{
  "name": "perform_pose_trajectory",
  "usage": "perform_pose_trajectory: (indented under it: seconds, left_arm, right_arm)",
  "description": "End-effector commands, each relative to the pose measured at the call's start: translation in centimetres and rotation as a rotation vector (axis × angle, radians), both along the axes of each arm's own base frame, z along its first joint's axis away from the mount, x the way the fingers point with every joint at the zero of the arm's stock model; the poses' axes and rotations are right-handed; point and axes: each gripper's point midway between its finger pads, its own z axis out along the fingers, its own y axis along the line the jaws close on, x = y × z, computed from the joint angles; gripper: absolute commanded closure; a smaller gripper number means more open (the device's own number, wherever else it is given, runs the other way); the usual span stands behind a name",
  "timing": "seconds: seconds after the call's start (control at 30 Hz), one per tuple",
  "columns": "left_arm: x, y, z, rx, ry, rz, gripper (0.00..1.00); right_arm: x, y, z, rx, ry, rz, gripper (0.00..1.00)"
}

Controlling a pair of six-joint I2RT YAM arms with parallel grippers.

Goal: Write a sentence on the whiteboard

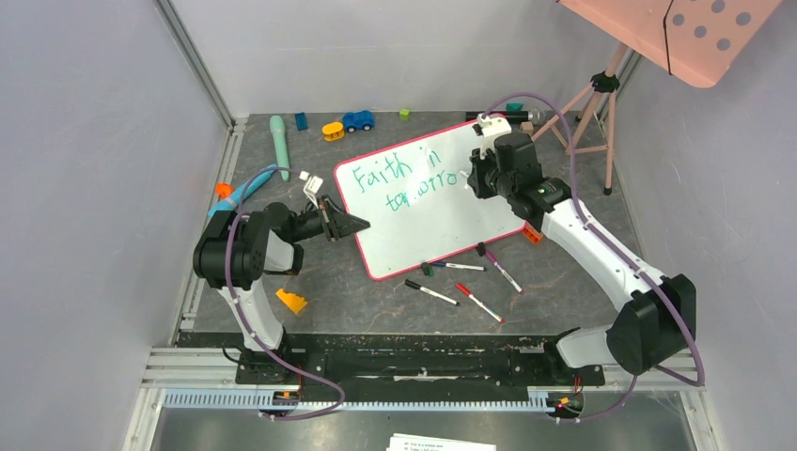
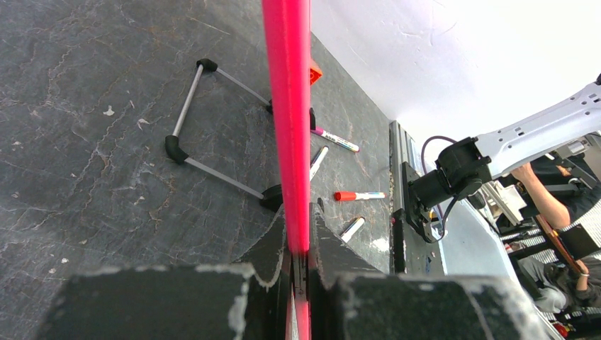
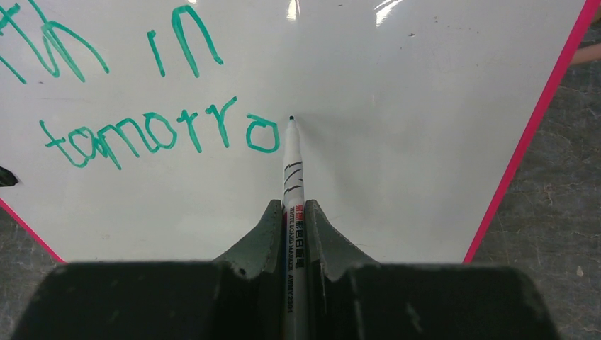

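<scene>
The whiteboard (image 1: 442, 230) was a flat, glossy white rectangle with rounded corners and a thin pink-red rim, and it stood on the dark grey tabletop (image 1: 376, 305), which had a mottled, stone-like texture. In the top view its long axis ran from left to right and turned a little toward the far right. The sentence (image 3: 163, 127), in green handwritten letters, followed this axis in two lines on the left half of the whiteboard and read about "Faith in" above "tomorro". The left tool (image 2: 298, 227) was closed on the rim at the left edge of the whiteboard, with the rim pinched between its dark fingers. The right tool (image 3: 292, 209) was closed on a slim white marker (image 3: 292, 163), which pointed away from the wrist, its dark tip at the white surface just right of the last "o". Several loose markers (image 1: 432, 292) lay on the tabletop just beside the near edge of the whiteboard. Plain pale grey walls stood around the tabletop.
</scene>
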Motion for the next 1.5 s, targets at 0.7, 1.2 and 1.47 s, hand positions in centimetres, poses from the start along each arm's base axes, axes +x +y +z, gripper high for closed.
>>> perform_pose_trajectory:
  seconds: [0.7,1.2,1.47]
  left_arm:
    - [-2.0,-0.7,-0.6,0.043,-0.152,-0.126,0.98]
    - [-1.9,-0.7,-0.6,0.043,-0.155,-0.126,0.98]
    - [-2.0,-0.7,-0.6,0.043,-0.151,-0.126,0.98]
  right_arm:
    - [0.6,-0.5,-2.1,-0.015,0.024,-0.028,1.00]
    - [1.0,-1.0,-1.7,-0.018,0.012,-0.047,1.00]
    - [2.9,-0.7,-0.1,-0.027,-0.015,-0.047,1.00]
